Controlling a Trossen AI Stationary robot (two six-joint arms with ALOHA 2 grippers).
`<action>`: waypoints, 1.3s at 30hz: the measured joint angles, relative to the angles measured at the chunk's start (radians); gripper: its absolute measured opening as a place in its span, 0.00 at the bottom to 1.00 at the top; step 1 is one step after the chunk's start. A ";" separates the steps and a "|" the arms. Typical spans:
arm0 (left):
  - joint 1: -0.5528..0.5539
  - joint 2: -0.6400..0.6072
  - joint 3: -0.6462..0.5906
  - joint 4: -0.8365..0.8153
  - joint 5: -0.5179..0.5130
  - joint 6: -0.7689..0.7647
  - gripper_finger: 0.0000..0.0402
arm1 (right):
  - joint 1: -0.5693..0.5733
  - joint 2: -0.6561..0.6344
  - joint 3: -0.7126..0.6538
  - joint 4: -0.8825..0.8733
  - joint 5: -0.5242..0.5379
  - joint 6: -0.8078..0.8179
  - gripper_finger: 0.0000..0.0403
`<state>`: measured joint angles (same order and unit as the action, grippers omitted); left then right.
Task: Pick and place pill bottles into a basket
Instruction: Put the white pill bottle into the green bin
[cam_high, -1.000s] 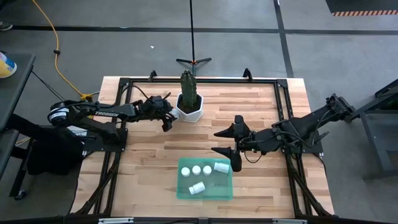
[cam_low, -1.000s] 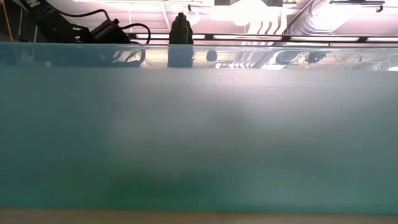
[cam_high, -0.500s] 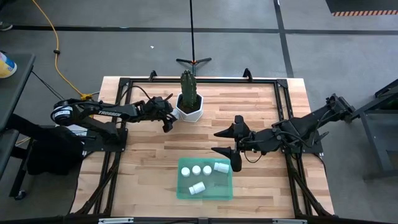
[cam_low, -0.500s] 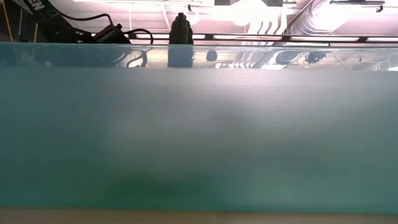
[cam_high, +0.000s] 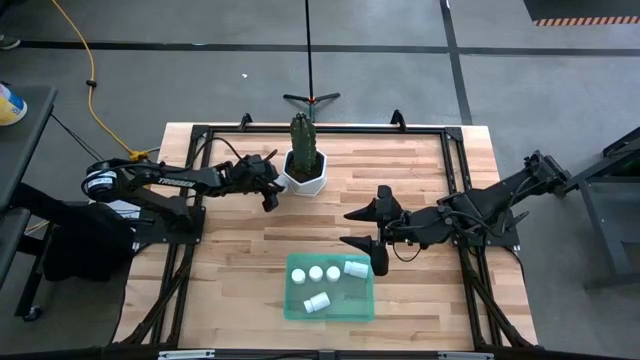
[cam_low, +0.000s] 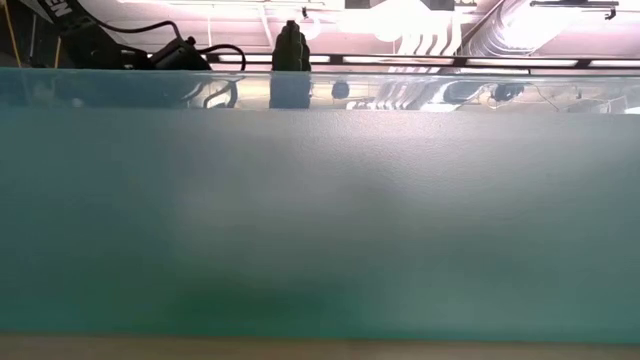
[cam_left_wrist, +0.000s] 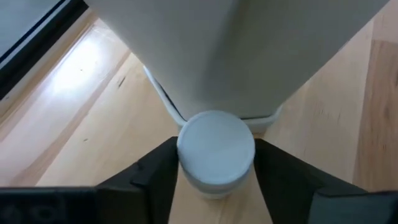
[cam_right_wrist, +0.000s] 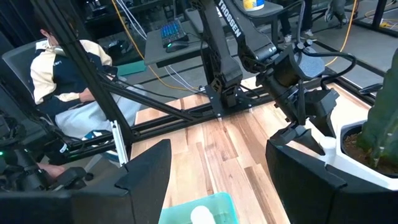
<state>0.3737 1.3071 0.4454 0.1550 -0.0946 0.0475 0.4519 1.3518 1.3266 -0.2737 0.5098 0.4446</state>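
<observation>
A white pill bottle (cam_left_wrist: 216, 154) stands on the table right against the base of the white hexagonal cactus pot (cam_high: 304, 172), between the fingers of my left gripper (cam_high: 268, 193), which is closing on it. Several more pill bottles (cam_high: 315, 272) are in the green translucent basket (cam_high: 296, 308) at the table's near middle, three upright and two lying on their sides. My right gripper (cam_high: 352, 228) is open and empty just beyond the basket's far right corner. In the low view the basket's wall (cam_low: 320, 220) fills almost the whole picture. My left gripper has the pill bottle between its two fingers, one on each side of the cap and upper body (cam_left_wrist: 186, 177). The fingers come slanting down from the table's left side. The bottle is upright beside the pot's base; its bottom is hidden.
The pot with the cactus (cam_high: 302, 135) stands at the far middle, touching distance from the bottle between my left gripper's fingers. A black frame rail (cam_high: 320, 128) runs round the table. A seated person (cam_right_wrist: 59, 93) shows beyond the table's left side. Bare wood lies between pot and basket.
My left gripper has partly closed. Nothing else has visibly moved.
</observation>
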 joint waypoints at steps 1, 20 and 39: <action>0.000 0.000 0.000 0.001 0.000 -0.001 0.57 | 0.000 0.000 0.000 0.000 0.001 0.000 0.63; -0.001 -0.035 0.026 -0.028 -0.003 -0.049 0.47 | -0.001 0.000 0.000 -0.028 0.018 0.014 0.63; -0.001 -0.480 0.117 -0.548 0.125 -0.239 0.47 | -0.030 0.000 0.000 -0.036 0.039 -0.001 0.63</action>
<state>0.3725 0.8276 0.5629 -0.3934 0.0305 -0.1914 0.4216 1.3518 1.3266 -0.3099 0.5486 0.4433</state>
